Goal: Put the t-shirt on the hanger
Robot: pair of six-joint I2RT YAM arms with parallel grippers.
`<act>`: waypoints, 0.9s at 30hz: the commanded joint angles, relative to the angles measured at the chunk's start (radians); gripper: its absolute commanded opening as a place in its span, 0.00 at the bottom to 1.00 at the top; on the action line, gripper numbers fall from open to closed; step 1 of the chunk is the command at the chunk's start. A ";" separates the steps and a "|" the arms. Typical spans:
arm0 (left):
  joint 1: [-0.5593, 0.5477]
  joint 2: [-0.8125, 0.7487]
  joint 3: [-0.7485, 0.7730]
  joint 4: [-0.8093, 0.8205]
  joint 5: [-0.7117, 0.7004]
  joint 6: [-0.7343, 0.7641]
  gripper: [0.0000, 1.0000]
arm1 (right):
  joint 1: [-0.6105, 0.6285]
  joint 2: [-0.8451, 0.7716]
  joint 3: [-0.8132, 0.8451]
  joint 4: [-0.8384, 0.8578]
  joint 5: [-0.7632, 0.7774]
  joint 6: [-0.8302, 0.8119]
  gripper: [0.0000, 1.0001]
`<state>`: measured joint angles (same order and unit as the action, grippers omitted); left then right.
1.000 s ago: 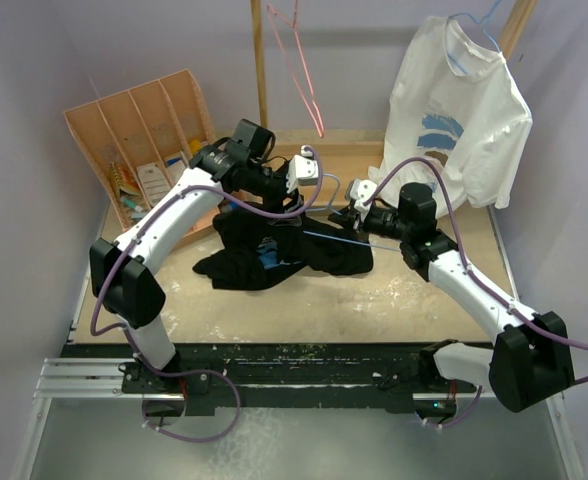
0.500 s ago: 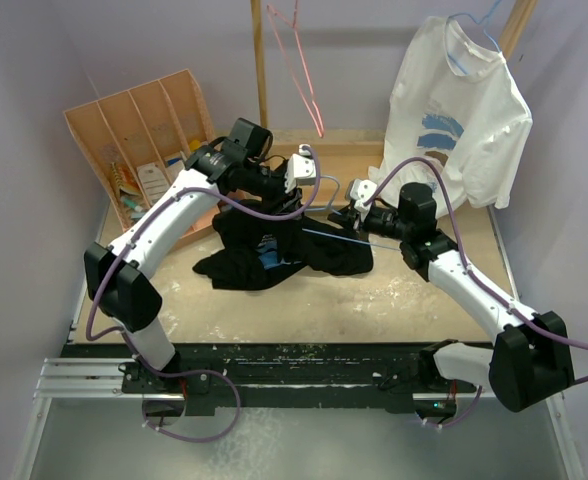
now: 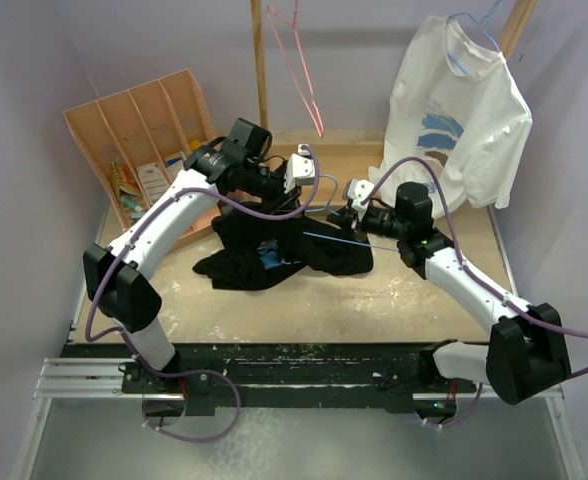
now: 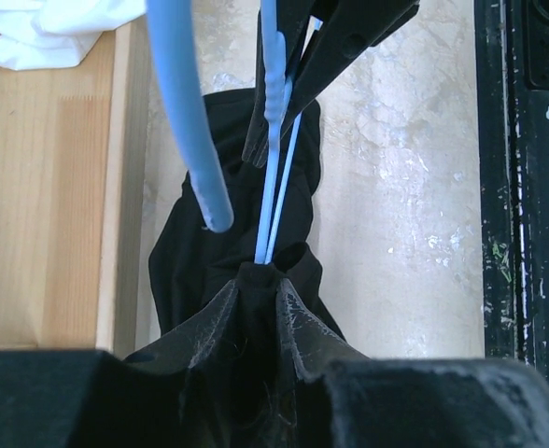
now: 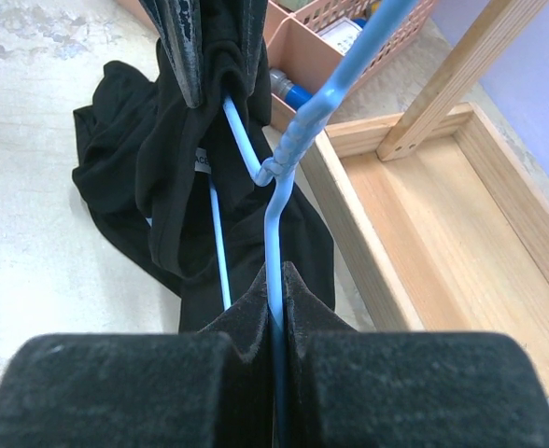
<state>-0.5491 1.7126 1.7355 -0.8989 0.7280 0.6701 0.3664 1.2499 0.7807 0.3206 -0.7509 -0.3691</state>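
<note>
While our right gripper (image 5: 276, 278) clamps the hanger (image 5: 271, 215) and left gripper (image 4: 256, 280) pinches the t-shirt (image 4: 195, 257), we're partway: shirt mostly heaped centre-frame.

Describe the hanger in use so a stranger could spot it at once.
Look at the middle of the table, where a black cloth t-shirt is bunched between the two arms. The thin light-blue wire hanger runs into that cloth, its wire pinched in the right gripper. Unlike the pink-red wire hanger and the blue hanger carrying the white t-shirt, both hung at the back, it sits low, gripped.
</note>
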 commanded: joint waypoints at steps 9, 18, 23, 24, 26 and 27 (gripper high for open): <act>-0.007 0.026 0.081 0.088 0.124 -0.091 0.23 | 0.004 -0.003 -0.003 0.090 -0.027 0.019 0.00; -0.024 0.039 0.085 0.114 0.128 -0.112 0.13 | 0.004 0.008 -0.008 0.110 -0.035 0.029 0.00; -0.026 0.040 0.099 0.104 0.128 -0.116 0.00 | 0.004 0.014 -0.006 0.109 -0.035 0.026 0.00; -0.026 0.038 0.102 0.101 0.128 -0.118 0.00 | 0.005 0.016 -0.007 0.112 -0.035 0.028 0.00; -0.026 0.035 0.105 0.103 0.131 -0.124 0.00 | 0.004 0.022 -0.008 0.115 -0.037 0.028 0.00; -0.028 0.032 0.105 0.121 0.136 -0.138 0.00 | 0.004 0.032 -0.008 0.125 -0.042 0.033 0.00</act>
<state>-0.5709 1.7550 1.7863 -0.8314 0.8112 0.5598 0.3660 1.2694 0.7757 0.3824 -0.7559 -0.3500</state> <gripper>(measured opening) 0.015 0.004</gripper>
